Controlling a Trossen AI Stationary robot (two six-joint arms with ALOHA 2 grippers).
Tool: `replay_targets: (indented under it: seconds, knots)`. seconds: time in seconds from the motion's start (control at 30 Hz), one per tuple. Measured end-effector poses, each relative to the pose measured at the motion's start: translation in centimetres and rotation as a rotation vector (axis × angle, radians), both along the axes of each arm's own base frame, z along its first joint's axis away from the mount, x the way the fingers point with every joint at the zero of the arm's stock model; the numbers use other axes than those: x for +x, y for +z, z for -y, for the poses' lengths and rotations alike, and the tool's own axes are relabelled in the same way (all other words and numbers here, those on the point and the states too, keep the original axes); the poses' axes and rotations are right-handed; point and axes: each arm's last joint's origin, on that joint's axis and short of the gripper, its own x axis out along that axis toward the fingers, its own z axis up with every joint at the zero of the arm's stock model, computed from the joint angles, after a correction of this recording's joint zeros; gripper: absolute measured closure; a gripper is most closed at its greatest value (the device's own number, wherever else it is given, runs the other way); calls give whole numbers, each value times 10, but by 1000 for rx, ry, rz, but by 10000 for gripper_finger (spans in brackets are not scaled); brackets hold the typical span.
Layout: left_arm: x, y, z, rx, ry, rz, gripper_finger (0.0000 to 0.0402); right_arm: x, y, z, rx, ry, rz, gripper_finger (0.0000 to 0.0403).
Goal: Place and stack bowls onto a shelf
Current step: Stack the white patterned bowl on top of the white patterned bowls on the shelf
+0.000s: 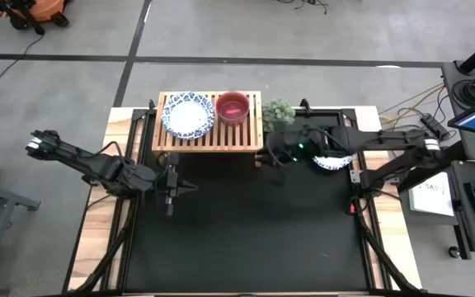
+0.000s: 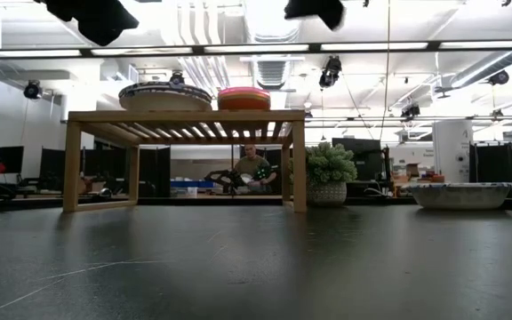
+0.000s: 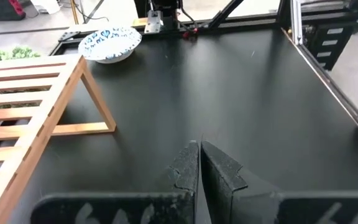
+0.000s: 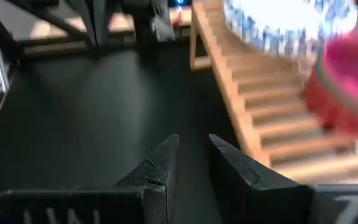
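Note:
The light-wood shelf [image 1: 209,136] stands at the table's far edge. On its slatted top rests a white bowl with a blue pattern [image 1: 189,115], and beside it a red bowl with a magenta one inside [image 1: 232,107]. Another white and blue bowl [image 1: 330,162] sits on the black table to the right of the shelf, partly under my right arm. My right gripper [image 1: 265,158] hovers just off the shelf's right near corner, open by a narrow gap with nothing between its fingers [image 4: 191,155]. My left gripper [image 1: 186,188] hangs shut over the table in front of the shelf [image 3: 199,155].
A small green potted plant [image 1: 278,111] stands right of the shelf at the far edge. The black table top [image 1: 246,239] stretches toward the near edge. In the low view a person sits in the room behind the shelf [image 2: 254,167].

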Motion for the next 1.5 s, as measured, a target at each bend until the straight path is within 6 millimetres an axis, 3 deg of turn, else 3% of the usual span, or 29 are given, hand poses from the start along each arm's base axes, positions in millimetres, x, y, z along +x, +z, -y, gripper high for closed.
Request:
replay_targets:
  seconds: [0.17,0.3,0.47,0.6,0.73,1.13,1.33,1.5]
  knots:
    - [4,-4,2,8,0,-19,402,-33,-31,-2,21,-109,-60,328]
    - [7,-4,3,11,-1,-24,402,-64,-40,14,-18,-414,-131,328]
    - [8,-1,3,20,-6,-17,402,-105,-48,30,155,-723,-250,328]
    - [9,3,3,51,-23,-6,402,-122,-64,35,258,-872,-314,328]
    - [9,7,3,80,-38,2,402,-124,-86,39,342,-933,-391,316]
    - [9,21,3,205,-98,36,402,-103,-165,57,320,-1040,-622,209]
    - [9,21,3,251,-117,37,402,-94,-196,67,210,-1112,-728,210]
    - [9,21,3,253,-117,42,402,-88,-215,71,172,-1120,-812,238]
